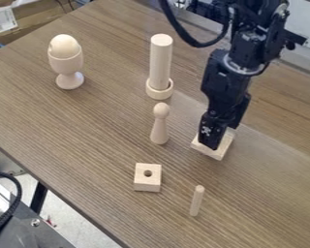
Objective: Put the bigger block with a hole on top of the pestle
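Two blocks: small block point(147, 182), holed; big block point(225, 143) at claw point(221, 138)
Claw: can't tell if clamped
Dowel point(196, 201): upright

The robot arm point(217, 82) is black, built of blocky, angular sections, with a thick, smooth black cable point(174, 24) looping beside its upper part. A greyish rounded band point(238, 69) circles one joint, and small whitish marks point(206, 130) speckle the black end effector point(213, 144)

a pale egg point(64, 45) in a footed cup point(66, 63) on the brown table point(86, 126), cardboard point(38, 15) at upper left
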Available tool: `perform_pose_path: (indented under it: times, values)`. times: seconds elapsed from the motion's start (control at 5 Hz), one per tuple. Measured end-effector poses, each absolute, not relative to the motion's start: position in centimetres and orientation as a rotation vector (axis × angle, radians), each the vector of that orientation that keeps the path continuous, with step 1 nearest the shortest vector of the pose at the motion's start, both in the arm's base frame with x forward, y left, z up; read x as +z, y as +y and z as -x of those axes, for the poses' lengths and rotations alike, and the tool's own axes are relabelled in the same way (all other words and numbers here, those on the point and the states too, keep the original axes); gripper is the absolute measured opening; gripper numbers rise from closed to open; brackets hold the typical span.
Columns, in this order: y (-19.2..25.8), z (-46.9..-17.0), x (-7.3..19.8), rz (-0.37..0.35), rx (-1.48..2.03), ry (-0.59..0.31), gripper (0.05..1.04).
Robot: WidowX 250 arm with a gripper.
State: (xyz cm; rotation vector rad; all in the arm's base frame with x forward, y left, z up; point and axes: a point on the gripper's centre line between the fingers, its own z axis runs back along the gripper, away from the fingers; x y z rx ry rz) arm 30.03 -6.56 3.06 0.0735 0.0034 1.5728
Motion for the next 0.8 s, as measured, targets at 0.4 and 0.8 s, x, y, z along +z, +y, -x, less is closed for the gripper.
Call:
perform_pose_path:
  times: [0.4, 0.8]
  values:
    - [-6.47, -29.29, 2.63, -0.094, 1.588, 0.022, 1.001]
    - [-6.29, -29.29, 2.14, -0.056, 1.626, 0.034, 0.844]
